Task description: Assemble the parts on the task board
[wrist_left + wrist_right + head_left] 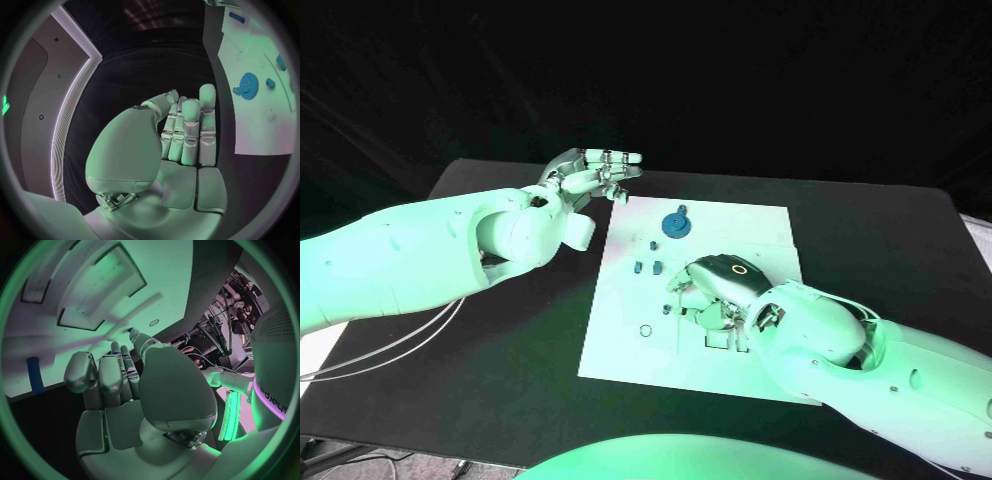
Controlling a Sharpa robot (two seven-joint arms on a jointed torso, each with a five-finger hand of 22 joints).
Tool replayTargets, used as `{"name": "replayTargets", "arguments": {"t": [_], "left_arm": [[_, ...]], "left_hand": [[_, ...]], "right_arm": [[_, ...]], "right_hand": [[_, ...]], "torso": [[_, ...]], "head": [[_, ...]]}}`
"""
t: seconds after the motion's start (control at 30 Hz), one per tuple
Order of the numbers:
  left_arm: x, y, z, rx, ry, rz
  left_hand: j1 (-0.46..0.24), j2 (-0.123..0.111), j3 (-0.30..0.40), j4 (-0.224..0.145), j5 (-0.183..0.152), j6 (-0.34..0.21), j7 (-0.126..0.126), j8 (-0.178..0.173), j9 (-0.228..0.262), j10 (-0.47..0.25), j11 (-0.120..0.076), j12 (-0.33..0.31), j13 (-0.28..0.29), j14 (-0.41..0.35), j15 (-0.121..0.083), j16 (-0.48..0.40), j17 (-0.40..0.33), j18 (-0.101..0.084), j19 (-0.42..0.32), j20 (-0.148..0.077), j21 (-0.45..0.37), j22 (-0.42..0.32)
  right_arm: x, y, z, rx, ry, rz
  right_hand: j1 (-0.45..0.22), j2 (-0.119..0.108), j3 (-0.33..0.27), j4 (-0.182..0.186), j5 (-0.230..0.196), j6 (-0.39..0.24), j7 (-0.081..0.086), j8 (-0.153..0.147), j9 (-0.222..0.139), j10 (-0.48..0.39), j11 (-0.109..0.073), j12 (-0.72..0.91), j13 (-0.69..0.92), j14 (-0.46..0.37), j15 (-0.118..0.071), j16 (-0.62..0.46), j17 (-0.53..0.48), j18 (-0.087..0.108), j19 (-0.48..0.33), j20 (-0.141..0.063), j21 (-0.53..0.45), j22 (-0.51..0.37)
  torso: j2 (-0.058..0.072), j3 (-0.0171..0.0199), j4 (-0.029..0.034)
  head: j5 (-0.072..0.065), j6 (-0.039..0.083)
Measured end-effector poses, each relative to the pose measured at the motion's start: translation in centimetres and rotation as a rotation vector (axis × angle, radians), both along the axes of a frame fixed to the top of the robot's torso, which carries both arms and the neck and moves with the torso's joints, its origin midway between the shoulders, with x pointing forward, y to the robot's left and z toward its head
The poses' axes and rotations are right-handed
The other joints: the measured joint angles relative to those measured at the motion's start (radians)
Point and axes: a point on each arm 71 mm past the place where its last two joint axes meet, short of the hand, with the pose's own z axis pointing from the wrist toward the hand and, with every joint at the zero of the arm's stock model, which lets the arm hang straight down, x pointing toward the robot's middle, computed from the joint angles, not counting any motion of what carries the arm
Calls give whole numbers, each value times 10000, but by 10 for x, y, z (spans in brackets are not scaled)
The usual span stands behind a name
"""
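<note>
The left hand (pixel 593 172) hovers over the black table (pixel 473 190) beyond the far left corner of the task board (pixel 625 340). Its left wrist view shows the fingers (pixel 190 130) lying straight and side by side, the thumb folded across the palm, and nothing held; the board lies just off to that hand's side.

On the board, a blue gear (pixel 676 224) sits near the far edge, between the two hands and nearer the left one. Two small blue pegs (pixel 646 266) lie just beside the right hand, on its left side, and a small ring-shaped mark (pixel 646 330) lies nearer the robot.

The right hand (pixel 718 285) is palm-down over the board's middle, fingers curled toward the surface. Whether it grips a part I cannot tell: the fingertips are hidden under the hand in the head view, and the right wrist view shows fingers (pixel 119 375) close together with no clear piece between them. That view also shows recessed pockets (pixel 103 287) in the board and a blue bar (pixel 35 374) beside the hand.

The step seems to be picking or seating a small part at the board's centre. The next move likely calls for a fine pinch and careful alignment with a recess.
</note>
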Motion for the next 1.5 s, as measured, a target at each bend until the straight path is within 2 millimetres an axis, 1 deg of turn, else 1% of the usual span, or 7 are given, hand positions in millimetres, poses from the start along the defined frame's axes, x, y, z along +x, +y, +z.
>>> {"name": "replayTargets", "arguments": {"t": [0.1, 0.37, 0.67, 0.87, 1.17, 1.3, 1.5], "left_arm": [[0, 1, 0, 7, 3, 15], [0, 1, 0, 15, 14, 24], [0, 1, 0, 12, 22, 8], [0, 1, -1, 12, 32, -7], [0, 1, -1, 3, 44, -40], [0, 0, -1, 0, 48, -51], [0, 0, -1, 2, 58, -57]], "left_hand": [[0, 0, 0, 0, 0, 0, 0, 0, 0, 0, 0, 0, -1, 0, 0, 0, 0, 0, 0, 0, 0, 0], [0, 0, 0, 0, 0, 0, -1, 0, 1, 0, 0, 0, -1, 0, 0, 0, 0, 1, 0, 0, 0, 1], [0, 0, -29, 30, 0, 0, -2, 0, -9, 0, 0, 0, 7, 0, 0, 0, -8, 1, 0, 0, 0, 1], [0, 0, -29, 30, 0, 0, -2, 0, -9, 1, 0, 0, 7, 0, 0, 0, -8, 0, 0, 0, 1, 1], [0, 0, -29, 30, 0, -11, -13, 0, -8, -64, -10, 0, 6, 0, 1, 0, -7, 0, 0, 0, 1, -17], [0, 0, -29, 29, 0, -15, -17, 0, -8, -72, -2, 0, 6, -1, 1, 0, -7, 0, 0, 0, 1, -17], [0, 0, -29, 30, 0, -16, -18, 0, -8, -72, -1, 0, 5, -2, 2, 0, -7, 0, 0, 0, 1, -17]], "right_arm": [[0, -11, 13, 233, -214, -190], [10, -54, 36, 125, -581, -1069], [22, -81, 36, -325, -633, -1863], [27, -86, 32, -546, -595, -2095], [35, -84, 27, -695, -513, -2224], [36, -83, 24, -775, -435, -2229], [37, -80, 21, -903, -248, -2162]], "right_hand": [[0, 0, -98, 12, 0, 0, 0, 0, 0, 92, -92, 108, 2, 0, 0, 0, 0, 0, 0, 0, 0, 20], [25, -56, -319, 12, 0, -22, -49, 0, 1, 165, -89, 182, 1, 0, 0, 0, -58, 0, 0, 0, 0, 15], [51, -130, -731, 94, 1, -46, -239, 0, 1, -142, -70, 182, -15, 0, 0, -60, -144, 0, -36, -36, -120, -132], [98, -164, -759, 122, 1, -48, -309, 1, 2, -181, -105, 182, -15, 0, 0, -60, -154, 1, -35, -36, -120, -145], [356, 94, -755, 126, 1, -7, -336, 1, 5, -189, -94, 330, -14, 0, -1, -60, -168, 1, -35, -36, -156, -145], [421, 160, -671, 209, 1, 242, -225, 23, 35, 185, -153, 562, 2, 0, -1, -43, -84, 1, -29, -42, -149, -28], [438, 318, -410, 269, 2, 742, -217, 177, 100, 893, -311, 839, 3, -28, -120, 195, 198, 0, 251, -173, 118, 390]], "torso": [[-5, -3, -10], [-28, -12, -36], [-52, -18, -76], [-52, -17, -70], [-41, -22, -59], [-35, -24, -60], [-36, -24, -70]], "head": [[-54, 62], [-248, 226], [-373, 346], [-403, 387], [-423, 407], [-412, 389], [-402, 359]]}}
